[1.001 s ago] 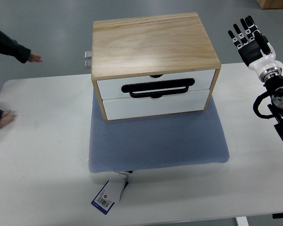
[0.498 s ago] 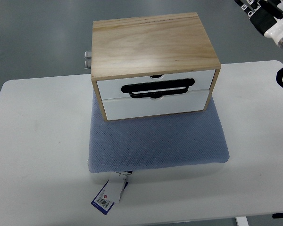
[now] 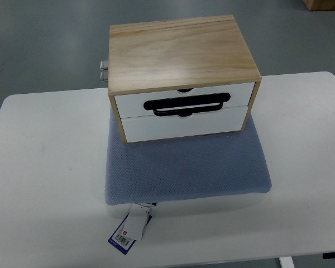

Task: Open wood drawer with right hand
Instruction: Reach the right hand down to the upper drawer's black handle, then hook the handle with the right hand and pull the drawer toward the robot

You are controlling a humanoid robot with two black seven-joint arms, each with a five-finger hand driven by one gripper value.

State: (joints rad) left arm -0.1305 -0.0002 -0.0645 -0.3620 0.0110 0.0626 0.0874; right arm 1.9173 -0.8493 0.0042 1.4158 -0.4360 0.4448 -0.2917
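Two shut drawers [image 3: 184,111] face the camera (long axis left-right)

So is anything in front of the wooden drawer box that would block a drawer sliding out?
Nothing visible: only the blue-grey cushion lies in front of the light wooden drawer box, below its white drawer fronts. No hand shows.

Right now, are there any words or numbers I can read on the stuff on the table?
No text here is clear enough to quote.
Paper tag hanging off the blue cushion: it has a red patch and a barcode-like strip, but the print is too small and blurry to read.
Wooden drawer box: no writing shows, and none on its black handle.
White table: no writing.
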